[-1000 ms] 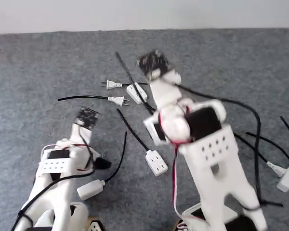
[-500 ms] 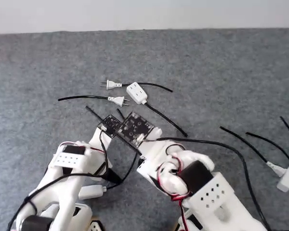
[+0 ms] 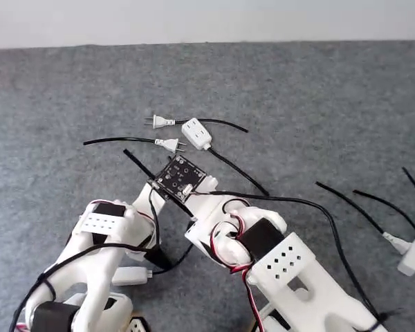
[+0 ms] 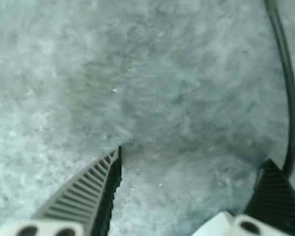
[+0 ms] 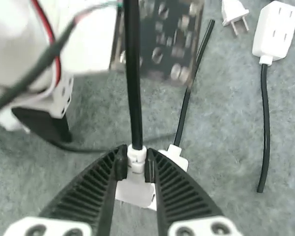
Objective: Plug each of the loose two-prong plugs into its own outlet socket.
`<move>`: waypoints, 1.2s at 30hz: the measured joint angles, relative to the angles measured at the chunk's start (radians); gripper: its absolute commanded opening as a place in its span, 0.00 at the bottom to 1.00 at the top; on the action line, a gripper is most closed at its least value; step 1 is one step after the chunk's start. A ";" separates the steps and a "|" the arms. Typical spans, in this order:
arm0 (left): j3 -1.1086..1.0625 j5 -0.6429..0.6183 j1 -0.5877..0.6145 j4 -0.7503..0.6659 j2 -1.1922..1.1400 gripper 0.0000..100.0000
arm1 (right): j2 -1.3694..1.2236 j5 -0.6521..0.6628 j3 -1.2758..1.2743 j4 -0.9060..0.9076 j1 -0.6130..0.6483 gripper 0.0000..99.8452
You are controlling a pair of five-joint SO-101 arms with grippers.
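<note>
The right gripper (image 5: 135,155) has its jaws pinching what seems to be a white plug (image 5: 133,194), at the collar where its black cord (image 5: 132,73) enters. It is held low over the grey table (image 3: 297,90), between the two arms. The left gripper (image 4: 192,157) hangs with its jaws spread and nothing is between them. The plug is probably light and hard, with rather smooth plastic. Its stiff cord may twist it sideways, so a hold on the body itself seems safer than one on the collar. Another loose plug (image 3: 169,144) lies near an outlet socket (image 3: 196,133).
</note>
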State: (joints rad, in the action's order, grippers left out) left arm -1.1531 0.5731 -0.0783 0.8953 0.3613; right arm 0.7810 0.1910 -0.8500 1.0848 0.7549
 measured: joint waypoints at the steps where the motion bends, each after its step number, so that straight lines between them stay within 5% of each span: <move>1: 0.000 0.008 -0.008 0.002 0.000 0.40 | 0.000 -0.006 0.000 -0.008 0.000 0.01; 23: 0.002 0.058 -0.074 0.014 0.006 0.40 | -0.014 -0.110 0.000 -0.118 -0.044 0.01; 31: -0.121 0.057 -0.094 0.014 0.203 0.40 | -0.012 -0.127 -0.002 -0.118 -0.041 0.01; 36: -0.181 -0.101 -0.114 -0.025 0.304 0.40 | -0.014 -0.133 0.000 -0.118 -0.089 0.01</move>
State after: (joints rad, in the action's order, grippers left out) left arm -1.3341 0.4718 -0.1918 0.8707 0.6651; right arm 0.7672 0.0575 -0.8500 0.9666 0.6659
